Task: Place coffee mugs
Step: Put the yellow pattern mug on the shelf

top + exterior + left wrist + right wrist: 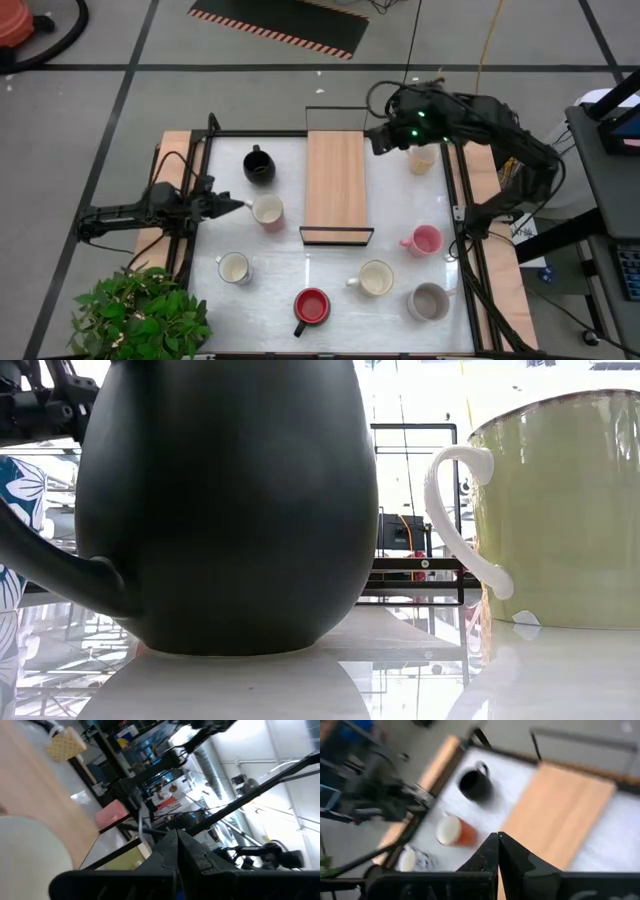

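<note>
Eight mugs sat on the white worktop [330,270] around a wooden tray [336,183]. The left gripper [238,206], jaws together, pointed at a cream mug [267,211]. The right gripper [372,140], jaws together, hovered beside the tray.

Wooden tray [335,185] stands mid-table toward the far edge, splitting that half into two lanes.

Left lane: black mug [259,165] and cream mug [267,211] crowd it; left gripper [243,206], fingers closed, hovers high just beside the cream mug.

Right lane: right gripper [374,141] hangs over the tray's far right corner, arm over a pale mug [422,158].

Near half: white mug [233,268], red mug [311,306], cream mug [375,278], grey mug [429,301], pink mug [424,240], with gaps between them.

Open patch just near of the tray.
</note>
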You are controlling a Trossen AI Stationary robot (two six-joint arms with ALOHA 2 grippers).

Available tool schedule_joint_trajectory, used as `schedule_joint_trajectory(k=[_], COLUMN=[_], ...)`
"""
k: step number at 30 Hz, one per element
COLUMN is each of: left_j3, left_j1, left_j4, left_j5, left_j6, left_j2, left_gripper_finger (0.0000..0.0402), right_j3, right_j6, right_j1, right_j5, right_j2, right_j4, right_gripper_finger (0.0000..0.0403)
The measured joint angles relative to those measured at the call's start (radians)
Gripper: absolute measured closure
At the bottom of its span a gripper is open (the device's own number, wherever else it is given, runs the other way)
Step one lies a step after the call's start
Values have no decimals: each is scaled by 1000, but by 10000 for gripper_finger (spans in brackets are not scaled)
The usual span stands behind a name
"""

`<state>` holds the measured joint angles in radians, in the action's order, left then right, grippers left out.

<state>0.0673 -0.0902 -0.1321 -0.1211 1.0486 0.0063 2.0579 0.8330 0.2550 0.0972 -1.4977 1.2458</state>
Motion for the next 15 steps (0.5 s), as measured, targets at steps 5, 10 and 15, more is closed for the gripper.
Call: schedule_joint_trajectory(k=[5, 10, 15], left_j3=[0, 0, 0], left_j1=[0, 0, 0], left_j4=[-55, -134, -194], left_j5=[16, 20, 20], left_j6=[-4, -50, -98], left_j2=[0, 0, 0], left_gripper_finger=[400, 400, 400], right_j3=[0, 0, 0], right_j6=[-37, -59, -103], right_j1=[94, 203, 300], right_j5=[-115, -122, -98], right_j2=[-49, -88, -117], right_j4=[114, 261, 324], right_gripper_finger=[403, 403, 403])
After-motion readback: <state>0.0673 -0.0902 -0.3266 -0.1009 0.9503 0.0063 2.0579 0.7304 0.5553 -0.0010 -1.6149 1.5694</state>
